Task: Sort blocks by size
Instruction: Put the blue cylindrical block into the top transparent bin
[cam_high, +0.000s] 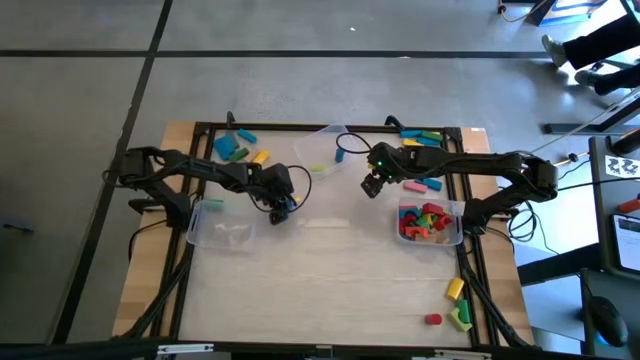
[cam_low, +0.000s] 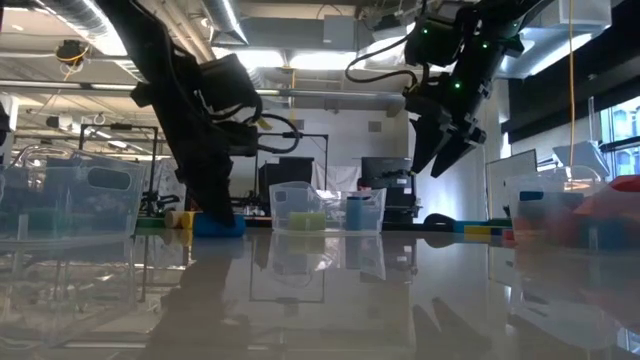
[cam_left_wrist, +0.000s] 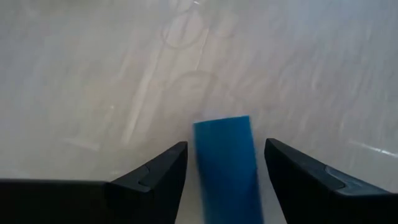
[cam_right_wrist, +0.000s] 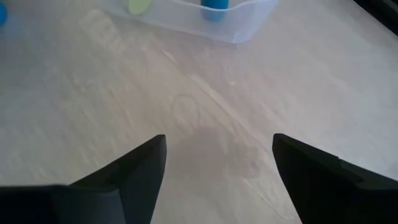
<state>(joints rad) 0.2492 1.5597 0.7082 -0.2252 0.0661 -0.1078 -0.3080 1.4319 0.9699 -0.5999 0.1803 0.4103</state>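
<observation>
Lying on the table, a blue block (cam_left_wrist: 227, 165) sits between the open left end effector's (cam_left_wrist: 225, 171) fingers.

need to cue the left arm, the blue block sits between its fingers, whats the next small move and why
Probably close the left gripper on the blue block. The block lies on the table between the open fingers, with a gap on each side, so it looks lined up but not yet gripped.

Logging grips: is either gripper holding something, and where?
The left gripper straddles a blue block; it is not gripping it yet. The right gripper is open, empty.
</observation>
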